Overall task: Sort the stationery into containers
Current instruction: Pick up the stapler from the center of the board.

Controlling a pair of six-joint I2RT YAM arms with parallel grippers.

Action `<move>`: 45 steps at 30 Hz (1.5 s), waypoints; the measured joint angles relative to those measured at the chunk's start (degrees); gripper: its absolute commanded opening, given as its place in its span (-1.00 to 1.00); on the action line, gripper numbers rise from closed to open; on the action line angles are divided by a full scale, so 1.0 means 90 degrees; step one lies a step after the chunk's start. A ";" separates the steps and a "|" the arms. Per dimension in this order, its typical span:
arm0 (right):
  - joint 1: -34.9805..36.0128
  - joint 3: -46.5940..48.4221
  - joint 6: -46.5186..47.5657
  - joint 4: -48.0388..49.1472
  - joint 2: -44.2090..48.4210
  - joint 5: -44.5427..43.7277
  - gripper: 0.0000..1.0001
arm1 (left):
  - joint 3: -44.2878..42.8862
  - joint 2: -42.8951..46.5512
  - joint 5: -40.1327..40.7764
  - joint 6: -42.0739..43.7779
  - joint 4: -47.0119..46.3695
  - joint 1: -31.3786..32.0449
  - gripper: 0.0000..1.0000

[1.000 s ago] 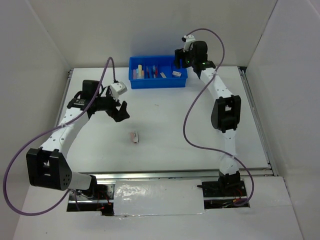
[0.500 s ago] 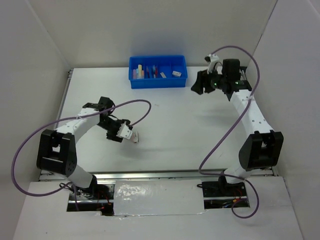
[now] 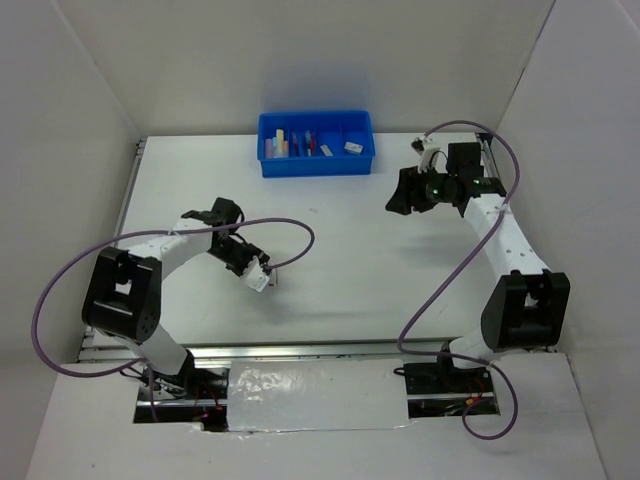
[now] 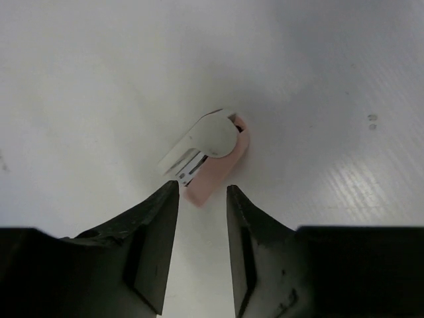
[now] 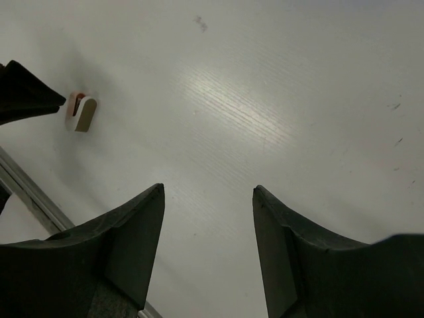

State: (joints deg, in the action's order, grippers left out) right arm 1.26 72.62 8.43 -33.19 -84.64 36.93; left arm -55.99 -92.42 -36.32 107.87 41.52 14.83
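A small pink and white stapler lies on the white table (image 3: 350, 260). My left gripper (image 4: 202, 192) is low over the table and open, jaws fairly close together. The stapler's near end sits just at the fingertips (image 4: 171, 193), untouched. My right gripper (image 5: 208, 190) hangs open over bare table with nothing in it; the top view shows this gripper (image 3: 400, 196) to the right of the blue tray (image 3: 316, 166). In the tray lie a pale yellow bar (image 3: 282, 143), pens (image 3: 306, 143) and a white eraser (image 3: 352, 147).
White walls close in the table on the left, back and right. The left arm's purple cable (image 3: 290, 235) loops over the table just above the pink stapler. A metal rail (image 3: 300, 347) runs along the near edge.
The left arm swung in and down to the pink stapler, and its jaws narrowed. The right arm drew back from the tray to the right side, its jaws narrowing a little.
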 measured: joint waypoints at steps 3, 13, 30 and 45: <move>-0.0002 -0.0044 -0.0002 -0.0002 0.0005 0.0073 0.23 | -0.0131 0.0075 -0.0029 0.0233 0.0015 0.0063 -0.23; -0.0022 -0.0121 0.0000 -0.0104 -0.0002 0.0192 0.20 | -0.0845 -0.0321 0.0032 0.0503 0.0143 0.0483 -0.35; -0.0396 -0.0104 0.0000 -0.0202 -0.0136 0.0406 0.20 | -0.1214 -0.1010 0.0741 0.0522 0.0590 0.0733 -0.23; -0.0631 -0.0068 0.0002 -0.0267 -0.0223 0.0556 0.17 | -0.1809 -0.1367 0.1688 0.0525 0.1083 0.1222 -0.33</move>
State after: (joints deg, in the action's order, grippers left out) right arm -4.43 72.01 8.45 -35.59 -86.65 41.93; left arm -72.27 -104.73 -21.12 112.60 51.27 25.82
